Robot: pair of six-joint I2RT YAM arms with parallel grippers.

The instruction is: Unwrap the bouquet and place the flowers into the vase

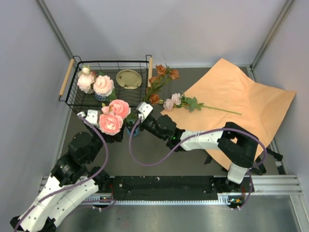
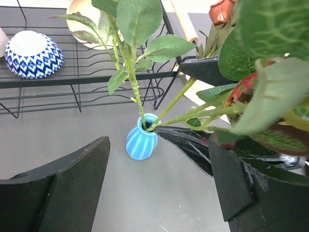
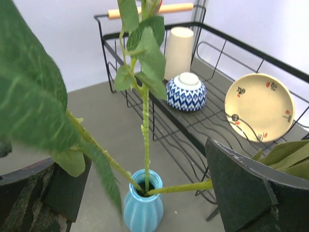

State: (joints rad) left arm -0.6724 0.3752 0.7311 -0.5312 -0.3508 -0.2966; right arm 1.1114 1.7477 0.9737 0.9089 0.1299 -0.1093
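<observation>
The bouquet is already unwrapped. Its paper (image 1: pixel 241 96) lies spread flat on the bench (image 1: pixel 193 82), well to the right of the vase (image 2: pixel 141 142) and partly beneath the right arm. The step in hand looks like filling the vase. It stands upright on the bench just in front of the wire basket (image 1: pixel 111 62). Three green stems (image 3: pixel 146 145) sit in its narrow neck, one near upright and two leaning out, and pink peonies (image 1: pixel 113 118) show just left of it from above. The right arm's fingers (image 3: pixel 241 188) stand wide apart either side of the vase. One leaning stem runs to the edge of a finger, but nothing is clamped. The left arm's fingers (image 2: pixel 72 188) are also spread wide on the near side of the vase, with leaves crowding one of them, and grip nothing that shows. One lot remains out. A stem of pale buds (image 1: pixel 175 100) lies at the paper's edge, right of the vase, and rust-orange roses (image 1: pixel 163 72) stand in the vase, leaning out. The next move probably calls for the right arm to close on one of the leaning stems. It would later take the pale stem low down and thread it into the crowded neck.
</observation>
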